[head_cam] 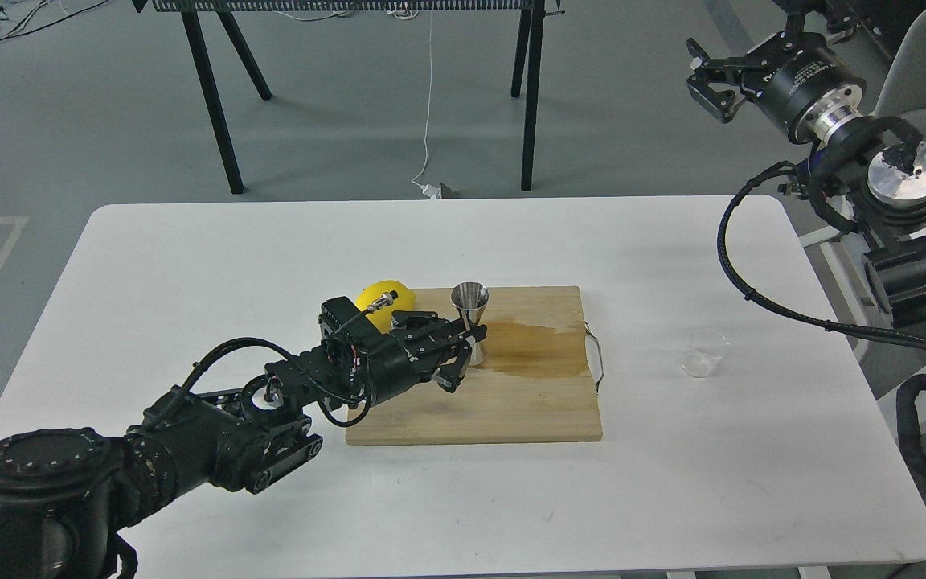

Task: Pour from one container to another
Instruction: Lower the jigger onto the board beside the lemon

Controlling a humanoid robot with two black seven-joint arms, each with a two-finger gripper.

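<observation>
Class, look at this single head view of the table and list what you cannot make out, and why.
- Lower cone of the shiny steel hourglass jigger: hidden by the left gripper; whether the fingers clamp it is unclear.
- Round yellow lemon: front covered by the left arm.
- Small clear glass cup: too faint to tell whether liquid is inside.
- Right gripper: small and dark, finger opening unreadable.
</observation>
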